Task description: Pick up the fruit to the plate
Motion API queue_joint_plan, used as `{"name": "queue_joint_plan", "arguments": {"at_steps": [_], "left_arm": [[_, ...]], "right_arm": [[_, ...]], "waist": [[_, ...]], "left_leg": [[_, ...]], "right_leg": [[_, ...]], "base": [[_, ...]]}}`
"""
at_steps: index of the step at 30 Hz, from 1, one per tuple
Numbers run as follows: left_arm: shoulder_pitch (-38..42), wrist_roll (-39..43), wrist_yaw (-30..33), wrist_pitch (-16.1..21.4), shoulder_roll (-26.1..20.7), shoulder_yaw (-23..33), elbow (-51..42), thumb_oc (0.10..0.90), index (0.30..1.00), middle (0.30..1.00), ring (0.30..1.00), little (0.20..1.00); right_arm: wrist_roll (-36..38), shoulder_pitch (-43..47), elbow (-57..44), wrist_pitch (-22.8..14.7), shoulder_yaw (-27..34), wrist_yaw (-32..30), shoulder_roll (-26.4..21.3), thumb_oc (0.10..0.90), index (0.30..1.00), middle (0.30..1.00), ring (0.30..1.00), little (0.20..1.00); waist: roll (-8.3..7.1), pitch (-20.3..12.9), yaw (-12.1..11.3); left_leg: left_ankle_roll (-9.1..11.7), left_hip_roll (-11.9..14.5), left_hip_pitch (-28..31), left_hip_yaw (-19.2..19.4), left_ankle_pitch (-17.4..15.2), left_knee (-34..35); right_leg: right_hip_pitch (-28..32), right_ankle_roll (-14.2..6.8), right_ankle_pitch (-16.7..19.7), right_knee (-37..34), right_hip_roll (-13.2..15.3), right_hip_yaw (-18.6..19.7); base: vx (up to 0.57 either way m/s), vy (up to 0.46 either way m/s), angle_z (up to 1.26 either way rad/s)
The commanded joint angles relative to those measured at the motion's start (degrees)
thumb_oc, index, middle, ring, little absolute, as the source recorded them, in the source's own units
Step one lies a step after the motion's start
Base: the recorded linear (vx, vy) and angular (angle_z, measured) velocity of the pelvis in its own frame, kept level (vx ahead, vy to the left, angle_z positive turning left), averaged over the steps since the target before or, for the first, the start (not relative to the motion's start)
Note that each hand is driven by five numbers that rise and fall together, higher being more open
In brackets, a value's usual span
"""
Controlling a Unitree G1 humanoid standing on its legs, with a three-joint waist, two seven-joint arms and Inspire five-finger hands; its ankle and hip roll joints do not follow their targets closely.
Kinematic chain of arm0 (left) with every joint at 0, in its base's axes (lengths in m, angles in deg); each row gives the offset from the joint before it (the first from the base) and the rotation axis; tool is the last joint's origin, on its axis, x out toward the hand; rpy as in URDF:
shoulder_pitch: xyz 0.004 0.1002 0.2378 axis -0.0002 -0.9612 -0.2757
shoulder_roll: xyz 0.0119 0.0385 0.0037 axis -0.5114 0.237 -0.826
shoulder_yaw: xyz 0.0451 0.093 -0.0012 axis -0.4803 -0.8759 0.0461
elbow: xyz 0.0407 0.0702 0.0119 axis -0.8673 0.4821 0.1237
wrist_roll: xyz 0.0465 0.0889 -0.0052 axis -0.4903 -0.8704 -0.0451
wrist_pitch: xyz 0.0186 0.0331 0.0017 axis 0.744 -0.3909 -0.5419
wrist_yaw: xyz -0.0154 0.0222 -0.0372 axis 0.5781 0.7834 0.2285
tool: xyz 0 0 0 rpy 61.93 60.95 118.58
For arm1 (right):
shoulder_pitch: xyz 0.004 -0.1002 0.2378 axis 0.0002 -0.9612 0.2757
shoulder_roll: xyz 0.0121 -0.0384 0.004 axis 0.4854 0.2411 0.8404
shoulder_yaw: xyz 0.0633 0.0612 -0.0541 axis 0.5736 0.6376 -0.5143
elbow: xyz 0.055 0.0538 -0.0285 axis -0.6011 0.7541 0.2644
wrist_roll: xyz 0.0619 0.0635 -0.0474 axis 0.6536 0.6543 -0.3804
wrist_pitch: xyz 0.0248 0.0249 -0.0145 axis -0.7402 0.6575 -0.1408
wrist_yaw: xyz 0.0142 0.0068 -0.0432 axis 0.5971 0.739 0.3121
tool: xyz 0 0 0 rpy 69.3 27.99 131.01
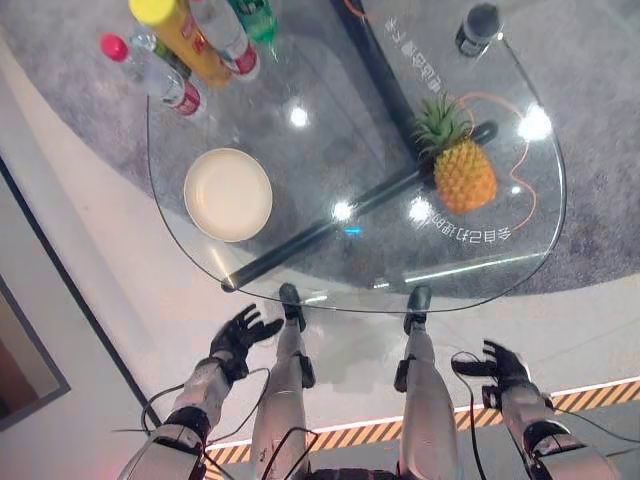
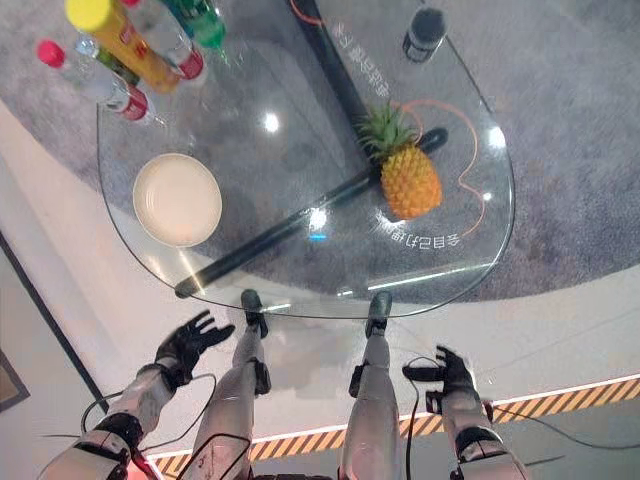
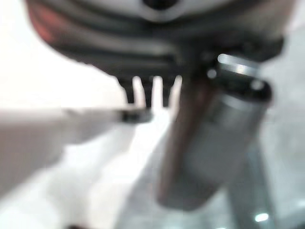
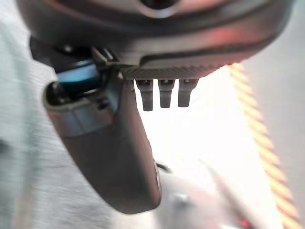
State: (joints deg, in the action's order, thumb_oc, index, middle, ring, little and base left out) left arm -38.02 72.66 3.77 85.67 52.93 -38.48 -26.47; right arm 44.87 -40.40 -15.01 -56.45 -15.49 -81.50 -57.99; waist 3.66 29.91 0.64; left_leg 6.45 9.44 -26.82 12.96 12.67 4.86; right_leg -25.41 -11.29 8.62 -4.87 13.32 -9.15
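A pineapple (image 1: 462, 170) with a green crown lies on the right half of a round glass table (image 1: 300, 200). A cream plate (image 1: 228, 193) lies empty on the left half. My left hand (image 1: 240, 337) hangs below the table's near edge at the lower left, fingers spread and holding nothing. My right hand (image 1: 503, 368) hangs at the lower right, also below the edge, fingers straight and empty. Both hands are well short of the fruit. In the wrist views the left hand's fingers (image 3: 147, 90) and the right hand's fingers (image 4: 164, 93) point straight out.
Several bottles (image 1: 190, 45) stand together at the table's far left. A dark jar (image 1: 478, 28) stands at the far right. A black bar (image 1: 350, 205) runs under the glass. Yellow-black hazard tape (image 1: 600, 395) marks the floor near me.
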Motion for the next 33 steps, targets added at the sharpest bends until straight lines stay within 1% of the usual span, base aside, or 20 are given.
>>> {"name": "queue_joint_plan", "arguments": {"at_steps": [1, 3, 6, 9, 10, 13, 19, 25, 33], "left_arm": [[0.84, 4.41, 3.43, 3.71, -3.55, 2.31, 2.96, 0.8, 0.9, 0.9, 0.9, 0.9], [1.9, 5.79, 5.5, 4.87, -3.59, 2.78, 2.98, 0.8, 0.9, 0.9, 0.9, 0.9], [3.43, 6.21, 9.0, 5.72, -4.14, 3.94, 2.94, 0.8, 0.9, 0.9, 0.9, 0.9], [4.54, 5.85, 11.57, 5.93, -4.86, 4.64, 3.09, 0.8, 0.9, 0.9, 0.9, 0.9], [5.19, 5.23, 12.61, 6.05, -5.26, 4.92, 3.1, 0.8, 0.9, 0.9, 0.9, 0.9], [5.43, 5.21, 13.15, 6.24, -5.64, 5.21, 3.12, 0.8, 0.9, 0.9, 0.9, 0.9], [5.69, 5.14, 14.28, 6.08, -6.1, 5.18, 2.05, 0.8, 0.9, 0.9, 0.9, 0.9], [5.46, 4.35, 14.43, 6.02, -6.31, 4.97, 1.84, 0.8, 0.9, 0.9, 0.9, 0.9], [4.89, 3.55, 14.12, 5.98, -6.71, 4.63, 2.1, 0.8, 0.9, 0.9, 0.9, 0.9]], "right_arm": [[3.31, -0.5, -1.39, -2.44, 1.99, -6.28, -3.15, 0.8, 0.9, 0.9, 0.9, 0.9], [3.56, -0.16, -2.48, -3.41, 2.07, -8.39, -2.88, 0.8, 0.9, 0.9, 0.9, 0.9], [4.7, 0.49, -3.51, -4.37, 1.9, -9.6, -2.65, 0.8, 0.9, 0.9, 0.9, 0.9], [5.58, 0.73, -3.93, -5.21, 1.62, -10.03, -2.58, 0.8, 0.9, 0.9, 0.9, 0.9], [6.18, 1.07, -4.23, -5.56, 1.56, -10.16, -2.76, 0.8, 0.9, 0.9, 0.9, 0.9], [6.94, 1.57, -4.5, -6.15, 1.39, -10.45, -3.21, 0.8, 0.9, 0.9, 0.9, 0.9], [7.27, 3.8, -4.52, -6.69, 1.1, -10.44, -4.29, 0.8, 0.9, 0.9, 0.9, 0.9], [7.16, 5.17, -4.53, -7.3, 0.49, -10.46, -4.79, 0.8, 0.9, 0.9, 0.9, 0.9], [6.05, 5.52, -4.87, -6.8, 0.47, -12.47, -5.74, 0.8, 0.9, 0.9, 0.9, 0.9]], "waist": [[-1.91, -0.11, -0.15], [-2.24, -0.11, -0.02], [-2.75, -0.11, 0.28], [-2.83, -0.11, 0.41], [-2.87, -0.11, 0.49], [-2.63, -0.11, 0.45], [-2.1, -0.11, 0.17], [-1.97, -0.11, 0.05], [-2.16, -0.11, 0.05]], "left_leg": [[3.23, 1.5, -2.13, -4.97, -2.54, -0.07], [3.26, 1.78, -4.52, -5.6, -3.11, -2.1], [3.44, 2.3, -8.0, -6.48, -3.93, -5.27], [3.43, 2.17, -10.54, -7.38, -4.81, -8.21], [3.35, 1.88, -12.41, -8.02, -4.82, -9.81], [3.24, 1.38, -14.91, -9.17, -6.02, -13.34], [2.9, 0.89, -18.78, -10.49, -7.39, -17.75], [2.73, 0.98, -20.12, -11.11, -7.94, -19.27], [2.82, 1.11, -18.97, -10.6, -7.17, -17.41]], "right_leg": [[-7.41, -2.1, 3.94, 4.57, 3.88, -2.18], [-9.8, -1.92, 2.95, 6.66, 4.02, -1.59], [-12.81, -1.73, 1.88, 9.35, 3.88, -1.16], [-15.3, -1.61, 0.79, 12.28, 3.55, -0.91], [-17.02, -1.49, 0.81, 13.6, 3.49, -0.78], [-19.53, -1.26, -0.37, 16.95, 3.26, -0.49], [-23.54, -0.62, -1.15, 20.91, 3.5, -0.04], [-24.99, -0.2, -1.35, 22.1, 3.43, 0.36], [-24.03, -0.31, -0.6, 20.67, 3.15, -0.09]], "base": [[-0.02, -0.056, 0.0], [-0.03, -0.067, 0.01], [-0.04, -0.068, 0.02], [-0.03, -0.057, 0.04], [-0.03, -0.055, 0.05], [-0.02, -0.052, 0.07], [-0.02, -0.027, 0.09], [0.0, 0.0, 0.0], [0.0, 0.0, 0.0]]}}
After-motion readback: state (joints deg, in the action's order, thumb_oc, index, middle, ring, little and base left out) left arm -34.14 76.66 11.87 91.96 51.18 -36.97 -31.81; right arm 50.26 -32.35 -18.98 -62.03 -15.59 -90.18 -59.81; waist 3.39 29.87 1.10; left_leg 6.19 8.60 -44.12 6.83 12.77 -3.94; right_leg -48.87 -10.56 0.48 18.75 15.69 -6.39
